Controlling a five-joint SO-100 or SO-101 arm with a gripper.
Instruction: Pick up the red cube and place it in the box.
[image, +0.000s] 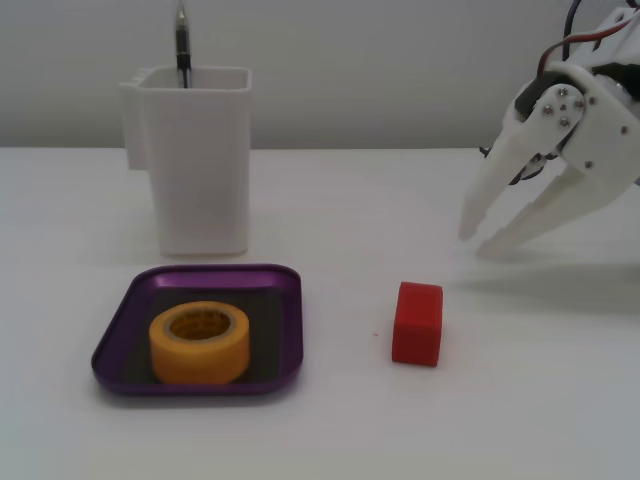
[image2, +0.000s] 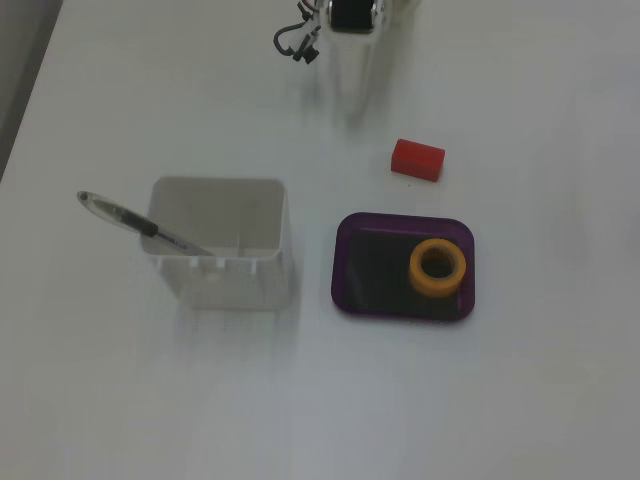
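The red cube (image: 417, 322) lies on the white table in both fixed views, a short way from the box and outside it (image2: 418, 159). The box (image: 291, 330) is a shallow purple tray (image2: 344, 262) with a yellow tape roll (image: 200, 342) inside it. My white gripper (image: 478, 243) hangs above the table, up and to the right of the cube in a fixed view. Its fingers are slightly apart with nothing between them, and it does not touch the cube. In a fixed view from above, the gripper (image2: 357, 85) is a pale blur near the top edge.
A tall white cup (image: 200, 160) holding a pen (image: 182, 45) stands just behind the tray; from above the cup (image2: 220, 240) sits left of the tray. The tape roll (image2: 437, 267) fills the tray's right half there.
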